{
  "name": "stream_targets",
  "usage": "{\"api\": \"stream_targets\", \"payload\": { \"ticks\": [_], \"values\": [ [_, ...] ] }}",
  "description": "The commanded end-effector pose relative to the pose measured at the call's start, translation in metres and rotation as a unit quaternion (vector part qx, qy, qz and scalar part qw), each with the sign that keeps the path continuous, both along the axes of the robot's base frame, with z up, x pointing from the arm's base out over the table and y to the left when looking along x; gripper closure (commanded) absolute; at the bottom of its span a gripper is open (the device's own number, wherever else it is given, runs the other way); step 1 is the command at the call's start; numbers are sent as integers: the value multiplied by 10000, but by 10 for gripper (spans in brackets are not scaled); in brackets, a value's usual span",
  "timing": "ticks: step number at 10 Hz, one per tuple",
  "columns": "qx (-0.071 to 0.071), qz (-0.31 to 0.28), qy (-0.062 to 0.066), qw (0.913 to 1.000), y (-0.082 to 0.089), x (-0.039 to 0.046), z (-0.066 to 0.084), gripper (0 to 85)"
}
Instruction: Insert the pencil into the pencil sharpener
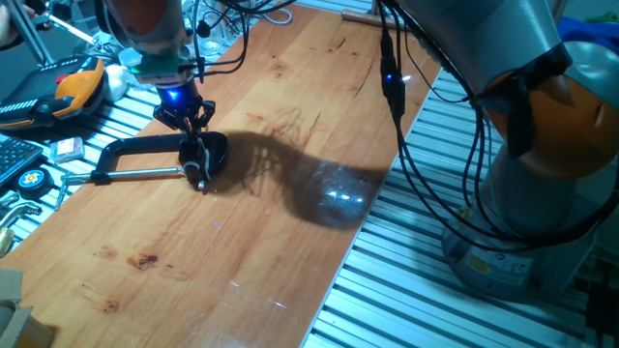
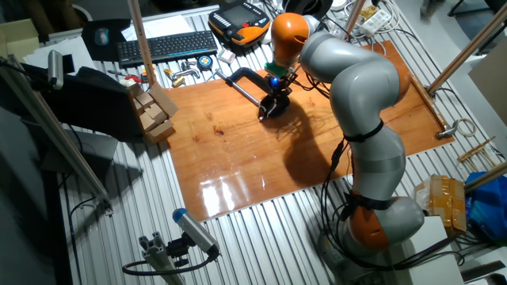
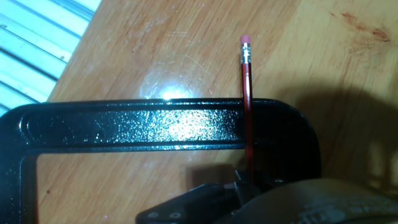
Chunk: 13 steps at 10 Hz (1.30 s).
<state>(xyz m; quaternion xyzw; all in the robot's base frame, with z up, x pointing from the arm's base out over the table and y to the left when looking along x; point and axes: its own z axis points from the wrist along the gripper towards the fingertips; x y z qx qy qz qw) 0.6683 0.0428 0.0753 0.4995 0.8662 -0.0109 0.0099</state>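
The thin red pencil with a pink eraser end points away from my hand and crosses over the back of the large black C-clamp. Its near end runs into my gripper, which is shut on it. In one fixed view my gripper stands low over the clamp's curved end, and I cannot make out the pencil below the fingers. The other fixed view shows my gripper in the same place. The round black pencil sharpener is just under my gripper, at the clamp.
The clamp's steel screw bar lies along the wooden board's left side. A tape measure, an orange-black device and a keyboard lie off the board. Cardboard blocks stand by its corner. Cables hang at the right edge.
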Motion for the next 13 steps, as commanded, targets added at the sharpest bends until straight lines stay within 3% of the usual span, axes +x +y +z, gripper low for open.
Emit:
{"api": "stream_targets", "payload": {
  "ticks": [1, 6, 7, 13],
  "values": [
    [-2, -13, -2, 10000, -5, 2, 0, 680],
    [-17, -51, -3, 10000, -3, 1, -8, 680],
    [-17, -59, -3, 10000, -3, 0, -11, 510],
    [-55, -75, 27, 10000, -7, 1, 16, 510]
  ]
}}
